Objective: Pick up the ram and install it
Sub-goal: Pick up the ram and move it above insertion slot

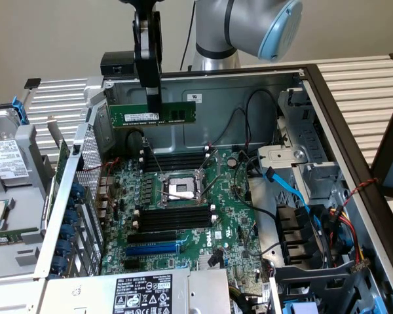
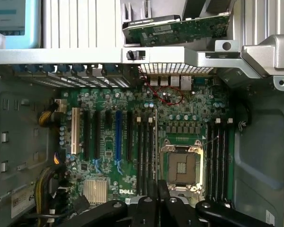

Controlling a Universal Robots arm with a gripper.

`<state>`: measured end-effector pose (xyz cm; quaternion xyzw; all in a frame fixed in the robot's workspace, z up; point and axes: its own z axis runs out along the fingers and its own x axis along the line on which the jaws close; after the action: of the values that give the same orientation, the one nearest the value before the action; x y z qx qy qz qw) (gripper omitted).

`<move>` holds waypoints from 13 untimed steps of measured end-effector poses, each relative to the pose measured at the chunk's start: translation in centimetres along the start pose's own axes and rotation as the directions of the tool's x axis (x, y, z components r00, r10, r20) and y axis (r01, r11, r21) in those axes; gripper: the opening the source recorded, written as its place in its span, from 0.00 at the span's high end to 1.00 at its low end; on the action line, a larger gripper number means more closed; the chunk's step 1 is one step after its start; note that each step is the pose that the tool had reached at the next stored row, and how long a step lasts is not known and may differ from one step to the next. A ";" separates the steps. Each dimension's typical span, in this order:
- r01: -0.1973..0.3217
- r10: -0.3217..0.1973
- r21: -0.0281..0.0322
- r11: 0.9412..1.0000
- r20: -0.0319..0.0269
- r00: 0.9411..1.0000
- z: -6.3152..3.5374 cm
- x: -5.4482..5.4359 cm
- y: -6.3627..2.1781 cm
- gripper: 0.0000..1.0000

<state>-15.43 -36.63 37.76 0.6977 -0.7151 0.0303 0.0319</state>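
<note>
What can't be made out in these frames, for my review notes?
Exterior view: the fingers hide the middle of the ram, so how they bear on it is unclear.
Exterior view: the print on the ram's sticker is too small to read.
Exterior view: the arm is cut off by the picture's upper edge.
Wrist view: the fingers cover one end of the memory slots.

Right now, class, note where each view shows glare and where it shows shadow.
Exterior view: soft, even light; the ram, held by the pincer, is well lit, the drive bay shadowed. Wrist view: the case rim glares pale; the cables lie dark.
</note>
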 end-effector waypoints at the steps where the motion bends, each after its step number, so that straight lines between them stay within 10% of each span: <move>1: 0.003 -0.003 0.001 1.000 0.001 1.000 -0.01 0.0 0.00 0.88; 13: 0.021 -0.021 0.008 1.000 0.003 1.000 0.02 -0.2 -1.15 0.88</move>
<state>-14.28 -36.50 37.73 0.7054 -0.7075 0.0319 0.0281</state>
